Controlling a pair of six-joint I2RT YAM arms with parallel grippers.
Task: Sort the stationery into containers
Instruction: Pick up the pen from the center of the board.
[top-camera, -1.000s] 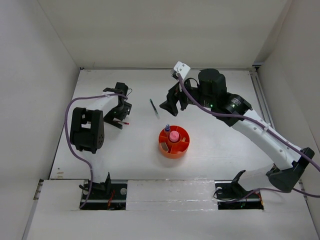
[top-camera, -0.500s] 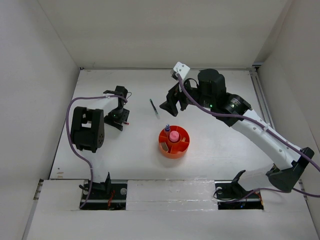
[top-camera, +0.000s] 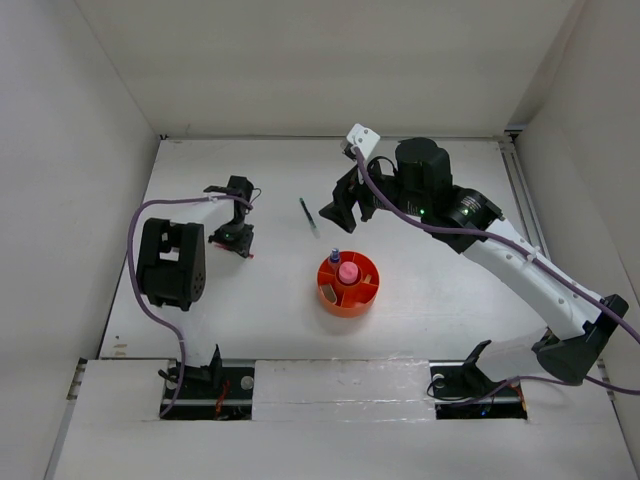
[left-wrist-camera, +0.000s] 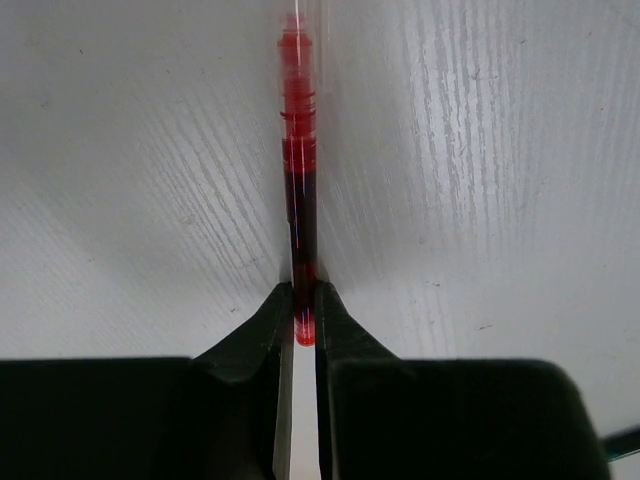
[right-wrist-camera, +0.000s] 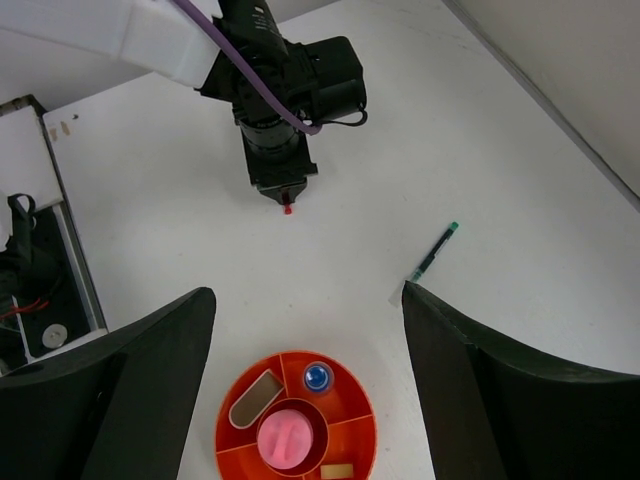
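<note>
The left claw (left-wrist-camera: 299, 312), just snapped shut, is gripping the red pen (left-wrist-camera: 299, 190) for the tray (top-camera: 345, 309); the right claw (right-wrist-camera: 305, 290) is idling open.

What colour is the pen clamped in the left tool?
Red; the pen shows best in the left wrist view.

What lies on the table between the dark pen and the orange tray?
Nothing: the table between the dark pen and the orange tray is bare. The right wrist view shows this clearly, and the top view agrees.
</note>
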